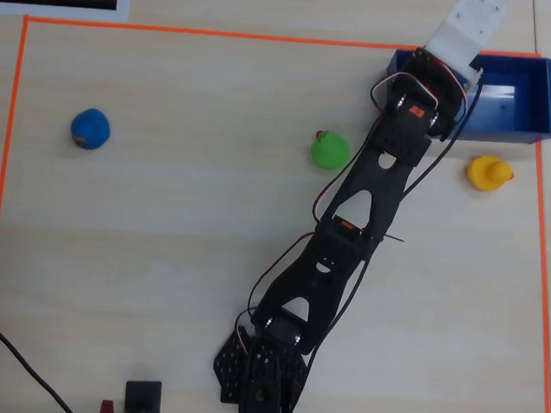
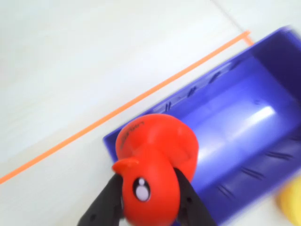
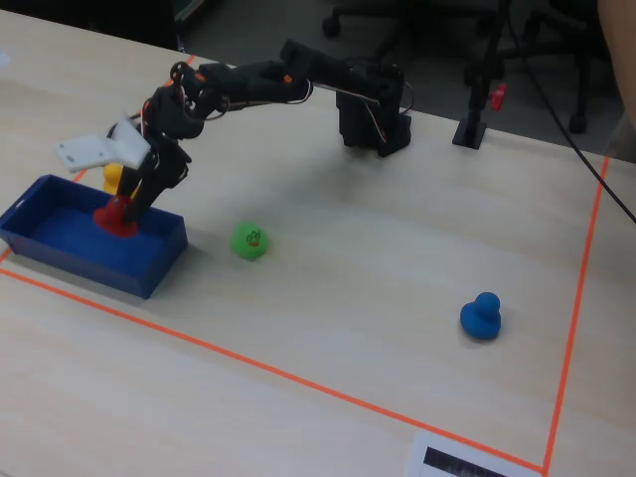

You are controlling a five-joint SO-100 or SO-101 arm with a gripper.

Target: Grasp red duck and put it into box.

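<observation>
In the wrist view, the red duck [image 2: 155, 165] is pinched at its head between my black fingers [image 2: 106, 205], so my gripper [image 2: 149, 188] is shut on it. The duck hangs over the near end wall of the dark-blue box [image 2: 244, 122], whose shiny floor lies open behind it. The fixed view shows the duck [image 3: 117, 216] held by the gripper [image 3: 125, 211] low over the box [image 3: 89, 260], near its far long wall. From overhead the box [image 1: 519, 128] sits at the top right, and the arm's wrist hides both the duck and the jaws.
A green duck [image 1: 328, 150] stands just left of the arm. A yellow duck [image 1: 488, 172] sits right below the box, and a blue duck [image 1: 90, 129] is far left. Orange tape [image 1: 267, 36] frames the work area and runs close along the box.
</observation>
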